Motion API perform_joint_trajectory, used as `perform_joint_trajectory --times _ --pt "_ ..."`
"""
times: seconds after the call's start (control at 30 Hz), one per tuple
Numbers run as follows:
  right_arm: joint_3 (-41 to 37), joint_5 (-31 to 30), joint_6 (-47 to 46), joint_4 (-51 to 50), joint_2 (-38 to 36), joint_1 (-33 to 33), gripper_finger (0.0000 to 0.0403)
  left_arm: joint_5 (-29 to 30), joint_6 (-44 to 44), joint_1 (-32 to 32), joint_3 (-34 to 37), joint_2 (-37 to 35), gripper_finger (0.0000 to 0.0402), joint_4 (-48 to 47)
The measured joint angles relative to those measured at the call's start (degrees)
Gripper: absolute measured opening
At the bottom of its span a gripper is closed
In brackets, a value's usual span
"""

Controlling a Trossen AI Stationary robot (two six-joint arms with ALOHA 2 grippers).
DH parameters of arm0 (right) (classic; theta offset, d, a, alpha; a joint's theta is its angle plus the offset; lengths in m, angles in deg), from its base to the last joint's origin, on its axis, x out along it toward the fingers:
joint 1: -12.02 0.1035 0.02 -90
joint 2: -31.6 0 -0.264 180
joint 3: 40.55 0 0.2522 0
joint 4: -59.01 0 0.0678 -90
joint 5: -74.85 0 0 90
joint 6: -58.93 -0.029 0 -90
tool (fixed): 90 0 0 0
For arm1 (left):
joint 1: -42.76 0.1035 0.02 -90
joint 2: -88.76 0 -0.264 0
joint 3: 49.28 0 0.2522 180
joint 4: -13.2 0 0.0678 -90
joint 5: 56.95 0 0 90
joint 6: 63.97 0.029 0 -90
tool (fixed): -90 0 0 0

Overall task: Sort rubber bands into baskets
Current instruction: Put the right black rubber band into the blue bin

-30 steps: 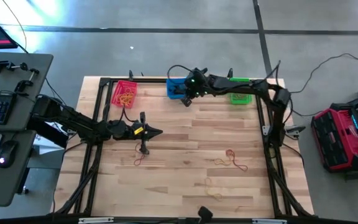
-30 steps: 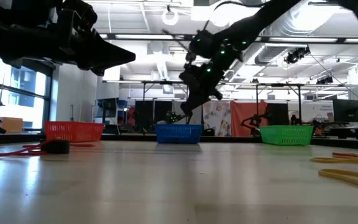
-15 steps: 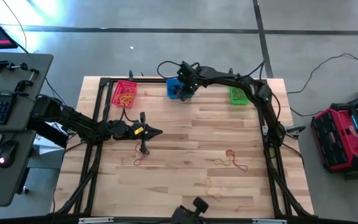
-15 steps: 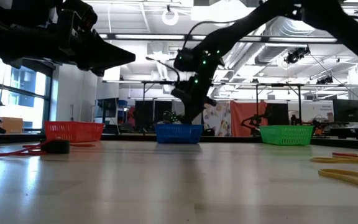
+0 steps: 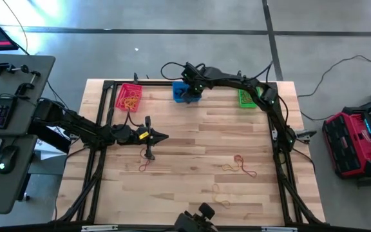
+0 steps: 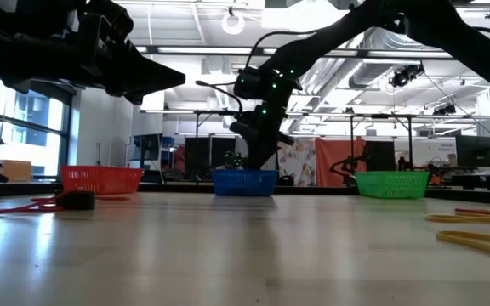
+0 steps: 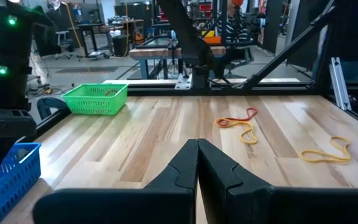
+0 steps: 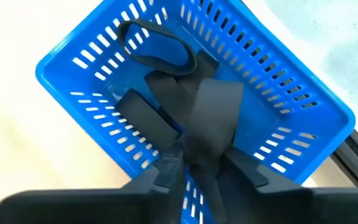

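— What do the right gripper's fingers hold?
— Nothing; they are opening over a thick black rubber band looping ahead of them, down inside the blue basket.
— And the left gripper?
— Fingers pressed together, empty, above the desk.

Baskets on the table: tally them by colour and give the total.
Red-pink basket: 1
Blue basket: 1
Green basket: 1
Total: 3
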Motion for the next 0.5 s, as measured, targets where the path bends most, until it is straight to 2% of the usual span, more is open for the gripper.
perform_joint_trajectory --times 0.3,0.4,0.5 --pt "0.2 0.7 2.6 -0.7 0.0 0.0 0.0144 -0.2 0.0 0.0 0.0 0.0 0.0 0.0" --pt "0.2 0.2 5.7 -0.6 -0.1 0.0 0.0149 -0.2 0.0 0.0 0.0 0.0 0.0 0.0" --pt "0.2 -1.6 7.6 -0.9 -0.6 0.0 0.0138 -0.2 0.0 0.0 0.0 0.0 0.0 -0.1"
